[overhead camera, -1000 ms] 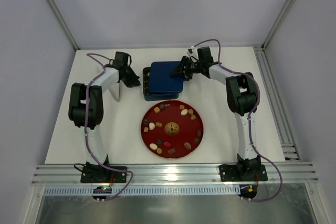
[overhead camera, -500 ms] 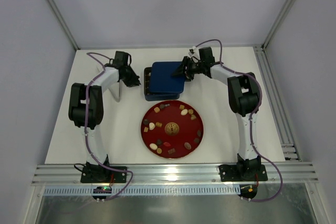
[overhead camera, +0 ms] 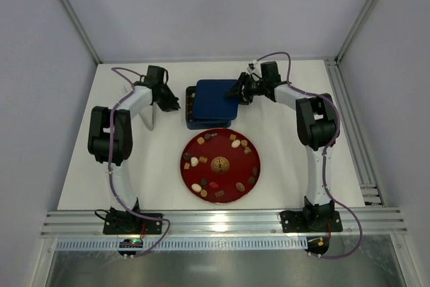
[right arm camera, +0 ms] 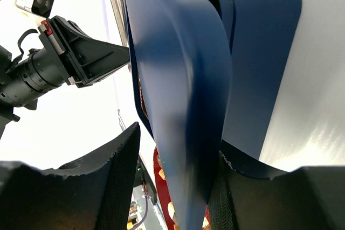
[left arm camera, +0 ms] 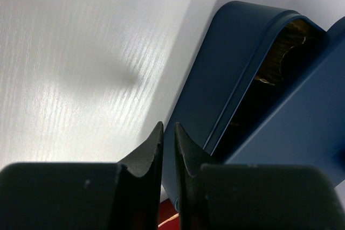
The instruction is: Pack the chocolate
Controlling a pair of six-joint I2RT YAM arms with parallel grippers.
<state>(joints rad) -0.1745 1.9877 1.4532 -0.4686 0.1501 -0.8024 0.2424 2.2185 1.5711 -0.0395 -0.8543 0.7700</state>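
Note:
Several small chocolate pieces (overhead camera: 235,144) in brown, tan and cream lie on the round red plate (overhead camera: 252,181). Behind the plate stands the dark blue box (overhead camera: 190,117). Its lid (overhead camera: 216,92) lies shifted to the right, uncovering a strip of brown contents (left arm camera: 280,57) at the left. My right gripper (overhead camera: 240,92) is at the lid's right edge. The lid (right arm camera: 178,79) runs between its fingers: one finger touches the underside, the other stands off with a gap (right arm camera: 178,141). My left gripper (overhead camera: 173,105) hovers shut just left of the box (left arm camera: 215,79), tips together (left arm camera: 168,126).
A thin white upright piece (overhead camera: 153,117) stands beside the left arm. An aluminium rail (overhead camera: 222,223) runs along the near table edge, and another rail (overhead camera: 349,126) along the right side. White walls enclose the back and sides.
The right gripper and the lid have slid a little to the right, and the box has moved along with them. The left gripper has hardly moved.

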